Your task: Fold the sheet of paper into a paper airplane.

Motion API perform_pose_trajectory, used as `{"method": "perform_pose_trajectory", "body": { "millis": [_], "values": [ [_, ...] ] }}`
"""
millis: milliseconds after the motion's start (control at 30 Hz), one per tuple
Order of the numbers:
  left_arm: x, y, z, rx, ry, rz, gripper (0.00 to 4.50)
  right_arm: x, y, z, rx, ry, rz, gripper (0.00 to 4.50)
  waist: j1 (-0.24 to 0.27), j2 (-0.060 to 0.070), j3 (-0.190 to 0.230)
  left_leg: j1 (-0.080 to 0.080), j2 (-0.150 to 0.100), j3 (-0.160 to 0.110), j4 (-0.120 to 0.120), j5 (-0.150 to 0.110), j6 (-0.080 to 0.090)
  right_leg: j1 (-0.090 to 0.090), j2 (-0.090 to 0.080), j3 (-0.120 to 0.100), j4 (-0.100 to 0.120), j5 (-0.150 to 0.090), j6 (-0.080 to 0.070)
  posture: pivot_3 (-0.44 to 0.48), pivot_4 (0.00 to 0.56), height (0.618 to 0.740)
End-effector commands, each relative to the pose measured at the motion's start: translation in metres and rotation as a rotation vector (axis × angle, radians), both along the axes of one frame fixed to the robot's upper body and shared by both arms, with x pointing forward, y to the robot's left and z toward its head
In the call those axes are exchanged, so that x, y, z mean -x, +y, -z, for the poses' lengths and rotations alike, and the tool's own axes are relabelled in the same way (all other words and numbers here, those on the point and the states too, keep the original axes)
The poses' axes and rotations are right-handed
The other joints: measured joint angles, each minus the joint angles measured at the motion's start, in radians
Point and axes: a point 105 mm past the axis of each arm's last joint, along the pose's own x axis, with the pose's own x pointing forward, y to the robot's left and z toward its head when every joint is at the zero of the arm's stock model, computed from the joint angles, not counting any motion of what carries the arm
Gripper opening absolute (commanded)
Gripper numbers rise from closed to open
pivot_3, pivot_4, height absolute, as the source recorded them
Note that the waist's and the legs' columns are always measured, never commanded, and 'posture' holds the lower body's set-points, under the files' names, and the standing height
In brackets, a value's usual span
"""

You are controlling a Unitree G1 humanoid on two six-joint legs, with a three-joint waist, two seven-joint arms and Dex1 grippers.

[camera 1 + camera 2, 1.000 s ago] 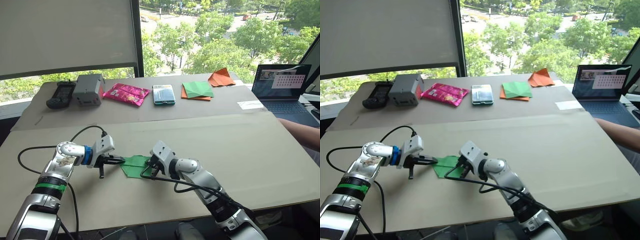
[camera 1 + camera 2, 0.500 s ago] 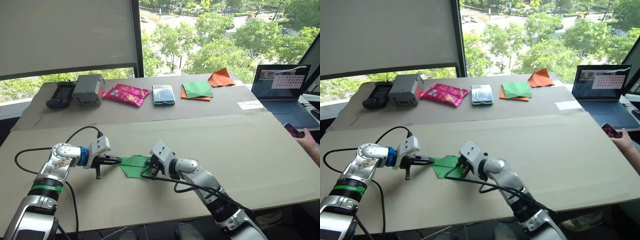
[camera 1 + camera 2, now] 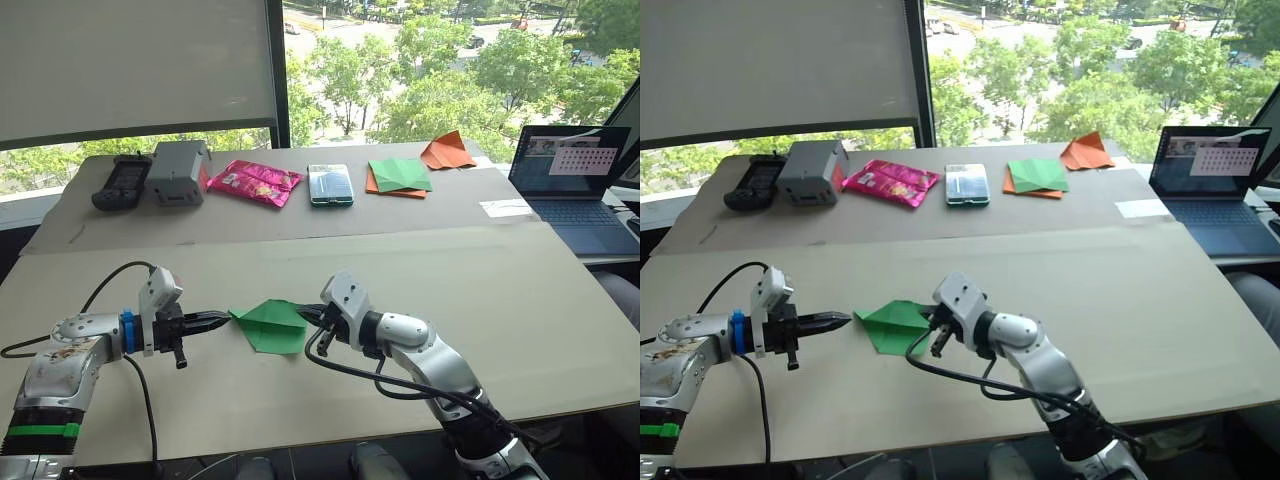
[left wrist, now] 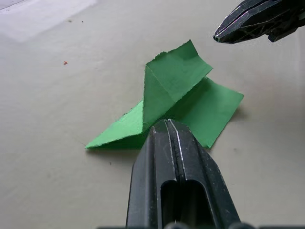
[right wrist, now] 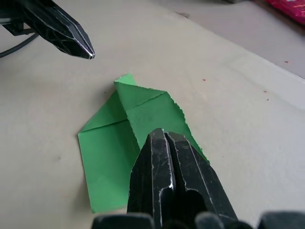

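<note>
The sheet of paper (image 3: 270, 326) is bright green and lies on the near table, creased into a pointed wedge with one flap (image 4: 169, 78) standing up. My left gripper (image 3: 225, 319) is shut and empty. It points at the paper's left tip from just short of it, and the right wrist view shows a gap between them. At the paper's right side my right gripper (image 3: 303, 311) is shut too, with nothing in it. From the left wrist view it hovers (image 4: 217, 37) above and beyond the paper's far edge.
On the far table lie a black device (image 3: 123, 181), a grey box (image 3: 179, 171), a pink packet (image 3: 256, 183), a teal case (image 3: 329, 186), a green-and-orange paper stack (image 3: 398, 177) and an orange pointed paper shape (image 3: 447, 151). A laptop (image 3: 575, 175) stands open at the right.
Both grippers have pulled back off the paper, the left arm drawing slightly away to the left. One flap of the paper now stands up. The person's hand at the right edge is gone.
</note>
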Motion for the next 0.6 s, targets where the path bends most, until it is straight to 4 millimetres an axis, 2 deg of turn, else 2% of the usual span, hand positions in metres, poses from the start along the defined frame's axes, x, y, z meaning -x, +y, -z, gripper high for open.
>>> {"method": "perform_pose_trajectory", "body": {
  "millis": [33, 167, 367, 600],
  "values": [
    [0.001, -0.003, -0.009, 0.017, -0.034, -0.019, 0.00, -0.002, -0.009, -0.007, -0.051, 0.021, 0.032, 1.29, 0.006, -0.002, 0.003, 0.000, 0.000, 0.000, 0.000, 0.000, 0.000, 0.000, 0.000, 0.000, 0.000, 0.000, 0.000, 0.000, 0.150, 0.740],
    [0.003, -0.008, -0.007, 0.032, -0.033, -0.027, 0.00, -0.013, -0.013, 0.001, -0.056, 0.063, 0.048, 2.63, 0.017, -0.005, 0.007, 0.000, 0.000, 0.001, 0.000, 0.000, -0.001, 0.000, -0.001, 0.000, -0.001, 0.000, 0.000, 0.000, 0.150, 0.740],
    [0.004, -0.012, -0.009, 0.057, -0.041, -0.041, 0.00, -0.030, -0.013, 0.008, -0.087, 0.135, 0.040, 2.63, 0.017, -0.004, 0.009, 0.000, -0.001, 0.001, 0.000, 0.000, 0.000, 0.000, -0.001, 0.000, -0.001, 0.002, -0.001, 0.000, 0.150, 0.740],
    [0.005, -0.011, -0.010, 0.057, -0.048, -0.051, 0.00, -0.034, -0.010, 0.015, -0.126, 0.224, 0.008, 2.63, 0.016, -0.003, 0.009, 0.000, -0.001, 0.001, 0.000, 0.001, 0.000, 0.000, -0.001, 0.000, -0.001, 0.003, -0.001, 0.000, 0.150, 0.740]
  ]
}}
